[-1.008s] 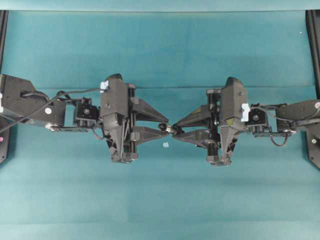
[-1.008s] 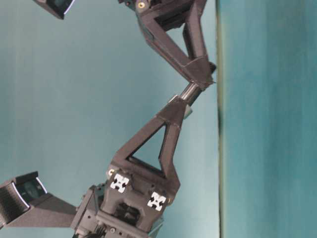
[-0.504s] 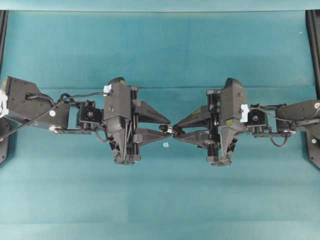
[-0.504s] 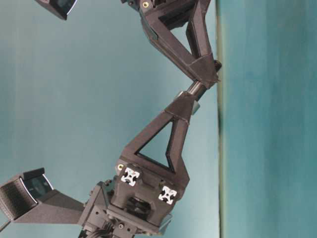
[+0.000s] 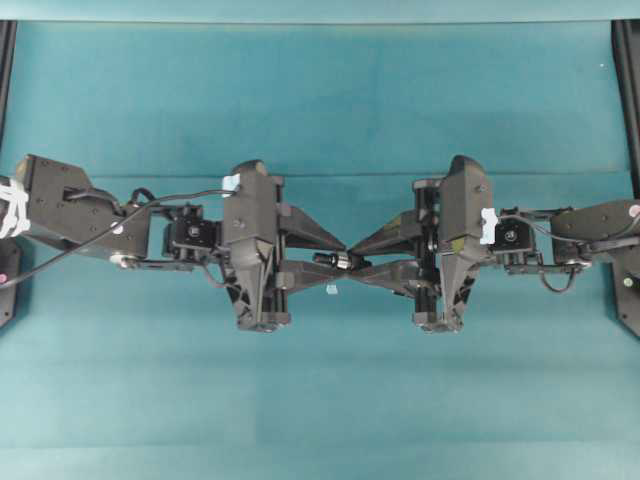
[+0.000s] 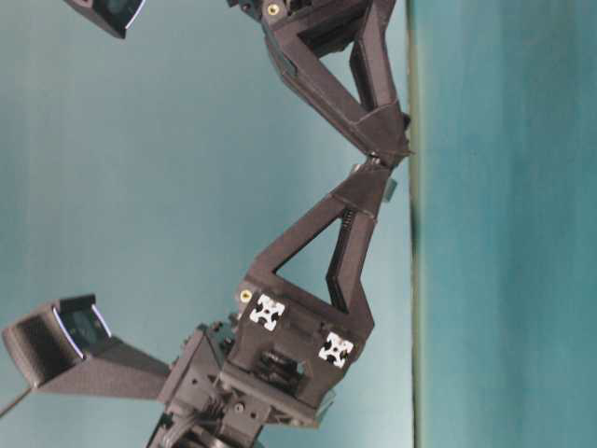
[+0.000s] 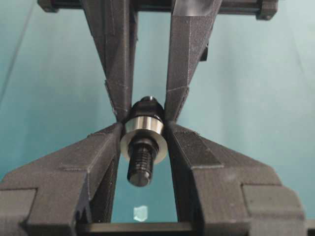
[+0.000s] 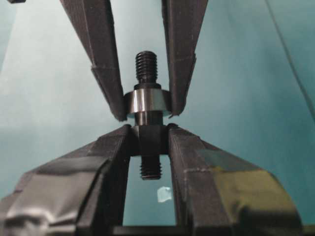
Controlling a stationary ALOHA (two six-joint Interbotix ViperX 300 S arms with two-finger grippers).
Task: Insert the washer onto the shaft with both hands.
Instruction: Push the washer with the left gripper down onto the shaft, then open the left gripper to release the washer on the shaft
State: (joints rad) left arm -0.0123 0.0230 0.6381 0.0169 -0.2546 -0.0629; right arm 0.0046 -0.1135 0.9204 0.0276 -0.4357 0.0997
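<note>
The washer (image 7: 143,129), a silvery ring, sits on the dark shaft (image 7: 141,162), whose threaded end sticks out through it. My left gripper (image 7: 143,133) is shut on the washer's rim. My right gripper (image 8: 147,135) is shut on the shaft's thick dark section (image 8: 147,140), just behind the washer (image 8: 146,104). In the overhead view the left gripper (image 5: 338,261) and right gripper (image 5: 356,261) meet tip to tip above mid-table, with the shaft (image 5: 327,259) lying level between them. In the table-level view the fingertips (image 6: 378,173) touch and hide most of both parts.
A tiny pale speck (image 5: 330,289) lies on the teal cloth just below the fingertips and also shows in both wrist views, left (image 7: 140,213) and right (image 8: 165,194). Dark frame rails (image 5: 628,100) run along the table's left and right edges.
My left arm has moved right toward the right gripper, carrying the washer along the shaft. The gap between the two grippers has closed. The right arm has held still.
</note>
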